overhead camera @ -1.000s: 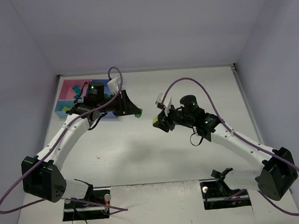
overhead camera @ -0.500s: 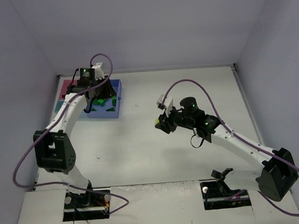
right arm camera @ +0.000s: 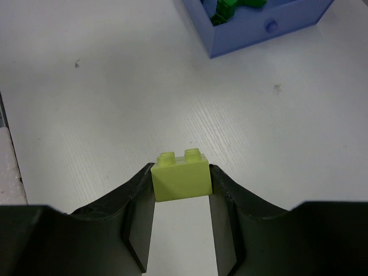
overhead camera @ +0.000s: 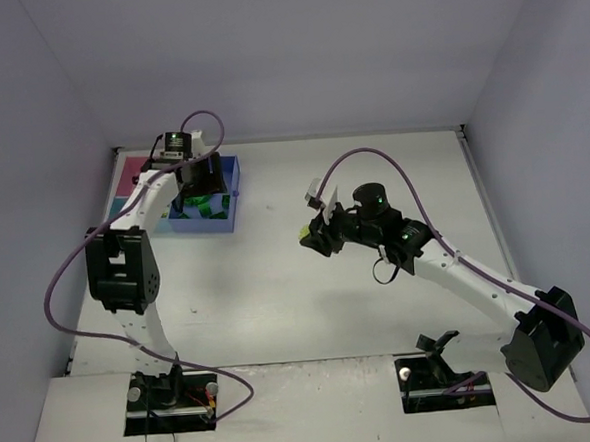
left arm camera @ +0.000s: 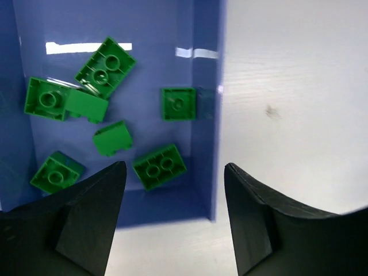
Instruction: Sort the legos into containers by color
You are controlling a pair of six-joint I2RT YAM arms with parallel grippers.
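My right gripper [right arm camera: 181, 198] is shut on a yellow-green lego [right arm camera: 181, 173] and holds it above the bare table; it also shows in the top view [overhead camera: 310, 237]. My left gripper [left arm camera: 172, 213] is open and empty, hovering over the near right corner of the medium-blue tray [left arm camera: 204, 144]. Several dark green legos [left arm camera: 159, 166] lie in that tray. In the top view the left gripper [overhead camera: 198, 187] is over the blue tray [overhead camera: 230, 217], with the pink tray [overhead camera: 129, 175] and light-blue tray [overhead camera: 117, 208] partly hidden behind the arm.
The blue tray's corner [right arm camera: 259, 26] with green legos shows at the top of the right wrist view. Grey walls close in the table on three sides. The right arm's purple cable [overhead camera: 371, 157] arcs above the table.
The left arm has swung left and back from the table's middle to over the blue tray; the dark green lego it carried is no longer in its jaws. The right gripper barely moved.
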